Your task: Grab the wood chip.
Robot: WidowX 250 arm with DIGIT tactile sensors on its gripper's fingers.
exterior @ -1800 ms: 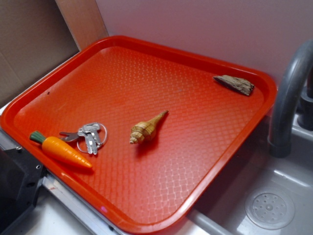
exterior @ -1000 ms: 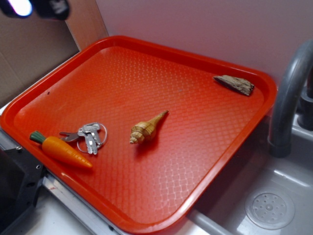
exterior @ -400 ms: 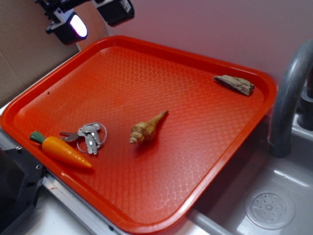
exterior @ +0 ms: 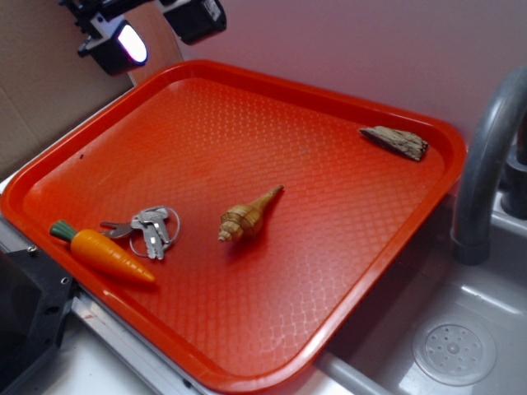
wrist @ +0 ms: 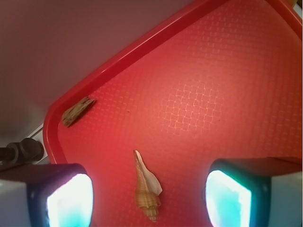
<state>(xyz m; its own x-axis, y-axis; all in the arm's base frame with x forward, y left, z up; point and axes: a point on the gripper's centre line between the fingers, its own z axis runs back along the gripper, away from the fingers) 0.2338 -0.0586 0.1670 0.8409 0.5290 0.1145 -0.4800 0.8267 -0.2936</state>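
nothing is grabbed yet. the gripper (exterior: pixel 152 29) hangs above the tray's (exterior: pixel 247 374) far left corner, fingers (wrist: pixel 71 201) spread wide and empty. the wood chip (exterior: pixel 395 141) lies untouched by the tray's opposite far corner, well apart, so the whole reach, descent and pinch remain.

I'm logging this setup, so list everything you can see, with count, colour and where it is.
tray: one, red-orange, beside the sink
wood chip: one, grey-brown, tray's far right corner
seashell: one, tan, mid-tray
keys: one bunch, silver, near-left part of the tray
toy carrot: one, orange with green top, by the tray's near-left rim, next to the keys
faucet: one, grey, right of tray
sink: one, grey, lower right, with a round drain
hand: one, black, open, above the tray's far left corner
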